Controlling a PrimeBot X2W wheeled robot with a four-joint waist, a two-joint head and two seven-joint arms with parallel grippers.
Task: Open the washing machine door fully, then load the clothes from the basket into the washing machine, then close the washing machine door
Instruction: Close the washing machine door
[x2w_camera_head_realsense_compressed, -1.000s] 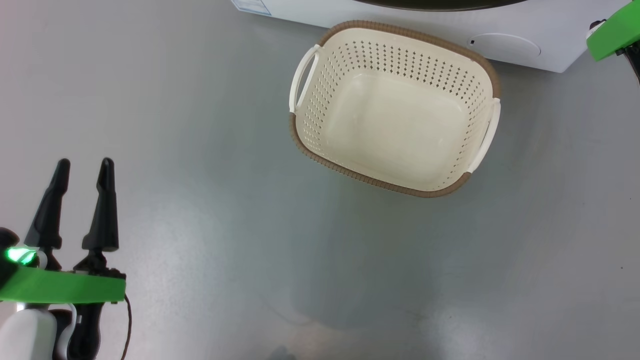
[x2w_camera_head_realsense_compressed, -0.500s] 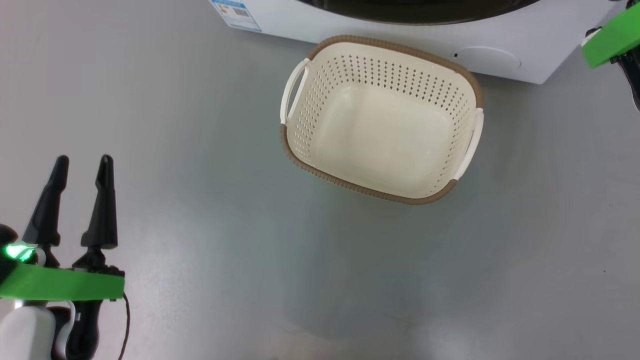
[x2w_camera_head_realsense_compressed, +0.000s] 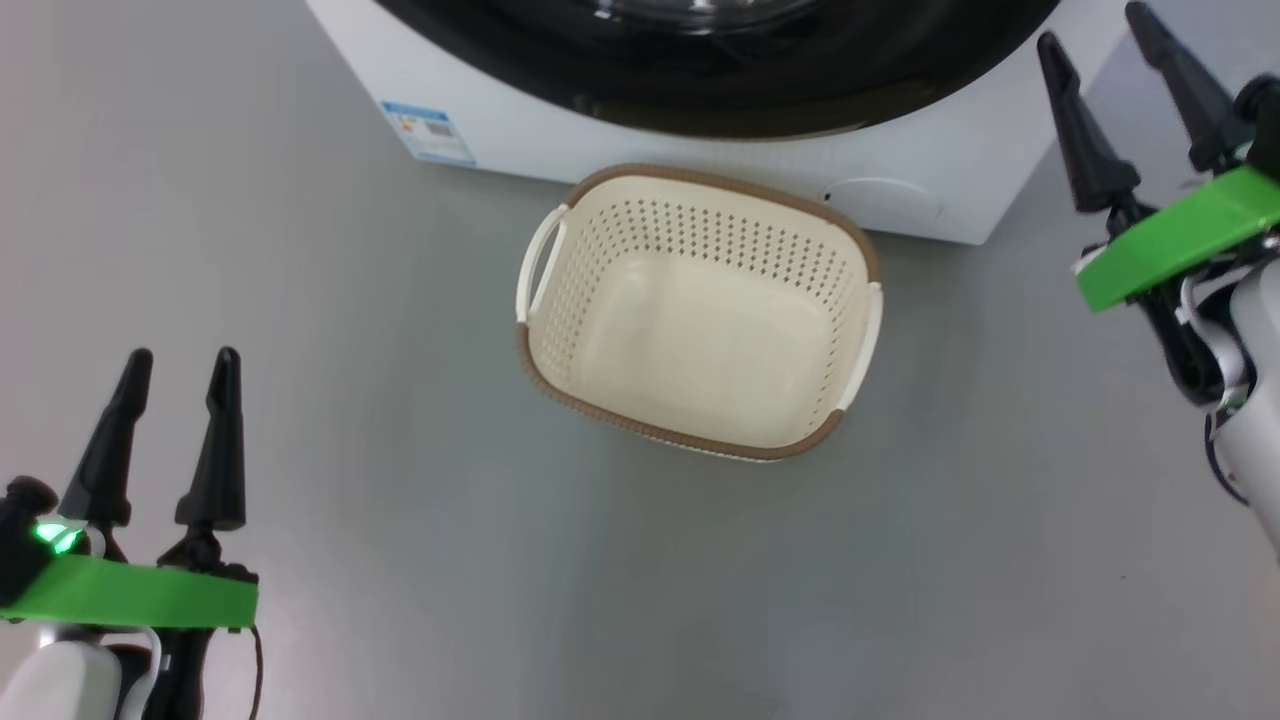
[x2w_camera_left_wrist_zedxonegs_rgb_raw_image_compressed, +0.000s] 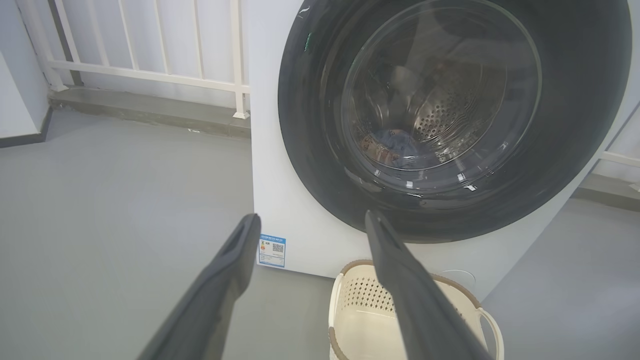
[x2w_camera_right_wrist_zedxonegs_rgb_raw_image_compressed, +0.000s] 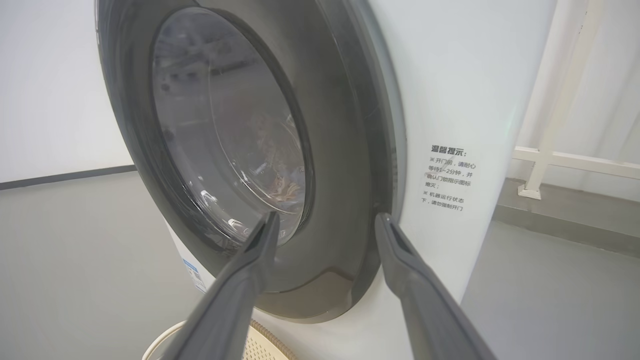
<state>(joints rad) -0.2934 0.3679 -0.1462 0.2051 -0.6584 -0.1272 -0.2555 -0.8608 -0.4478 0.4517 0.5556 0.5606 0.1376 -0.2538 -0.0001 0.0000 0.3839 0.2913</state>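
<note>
Ahead: basket on grey floor just before washing machine, door shut; both jaws apart.

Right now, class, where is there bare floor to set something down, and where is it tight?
Bare floor spreads between the left tool and the basket, and on the basket's near side. A narrower strip separates the basket from the right tool. Tight: the basket stands close against the washing machine.
</note>
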